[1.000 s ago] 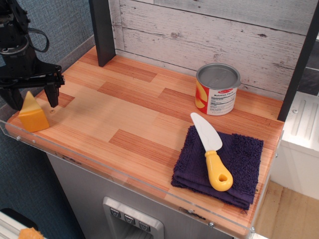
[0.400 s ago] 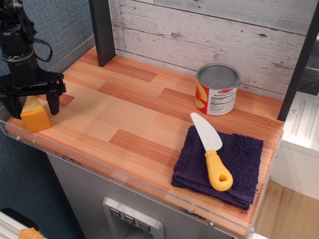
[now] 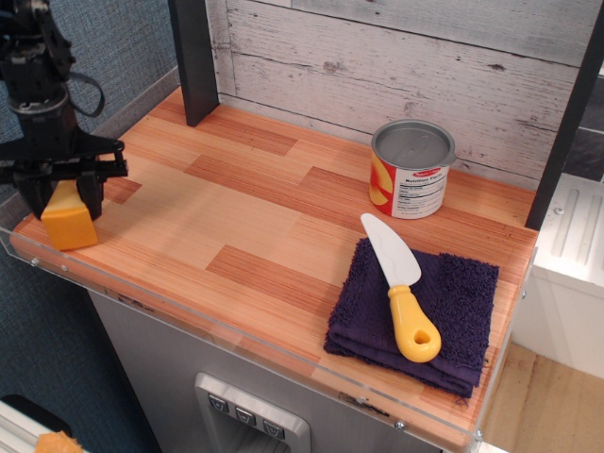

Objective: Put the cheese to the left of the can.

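Observation:
The cheese (image 3: 68, 226), a small yellow-orange wedge, sits at the far left front corner of the wooden table (image 3: 245, 226). My black gripper (image 3: 63, 200) is lowered over it, its two fingers pressed against the sides of the wedge's upper part, which hides the pointed top. The can (image 3: 411, 170), silver with a grey lid and a red, yellow and white label, stands upright at the back right, far from the cheese and the gripper.
A white knife with a yellow handle (image 3: 401, 286) lies on a folded dark purple cloth (image 3: 444, 316) at the front right, just in front of the can. A dark post (image 3: 193, 57) stands at the back left. A clear rim runs along the table's front edge (image 3: 236, 330).
The gripper has come down over the cheese and its fingers have closed in from wide apart until they press on the wedge. The cheese, can and knife have stayed in place.

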Robot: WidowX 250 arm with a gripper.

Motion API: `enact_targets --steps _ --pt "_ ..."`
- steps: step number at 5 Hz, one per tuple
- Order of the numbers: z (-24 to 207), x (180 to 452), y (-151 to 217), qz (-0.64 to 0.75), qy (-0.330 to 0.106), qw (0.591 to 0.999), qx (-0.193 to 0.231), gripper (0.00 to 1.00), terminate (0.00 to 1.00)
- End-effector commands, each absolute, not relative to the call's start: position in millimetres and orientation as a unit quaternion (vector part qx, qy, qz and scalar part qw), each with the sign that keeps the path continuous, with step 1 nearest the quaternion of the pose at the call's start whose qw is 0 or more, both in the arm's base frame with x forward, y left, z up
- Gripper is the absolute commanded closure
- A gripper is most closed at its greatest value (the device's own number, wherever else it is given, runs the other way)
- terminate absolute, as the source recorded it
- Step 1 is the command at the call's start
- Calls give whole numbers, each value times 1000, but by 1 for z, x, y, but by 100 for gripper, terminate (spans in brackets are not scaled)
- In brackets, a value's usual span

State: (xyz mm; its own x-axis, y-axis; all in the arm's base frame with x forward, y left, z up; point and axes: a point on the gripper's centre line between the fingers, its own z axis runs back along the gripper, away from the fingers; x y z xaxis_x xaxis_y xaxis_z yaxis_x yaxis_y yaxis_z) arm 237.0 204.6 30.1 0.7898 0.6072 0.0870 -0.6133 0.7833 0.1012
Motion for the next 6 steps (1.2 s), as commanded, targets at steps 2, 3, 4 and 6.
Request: enact_targets --steps 2,3,4,6 --pt "72 249 192 299 -69 951 46 100 0" --pt "88 269 174 286 -103 952 36 100 0" --pt "94 293 150 297 -128 946 18 100 0" --pt "87 346 97 277 -154 948 -26 100 0"
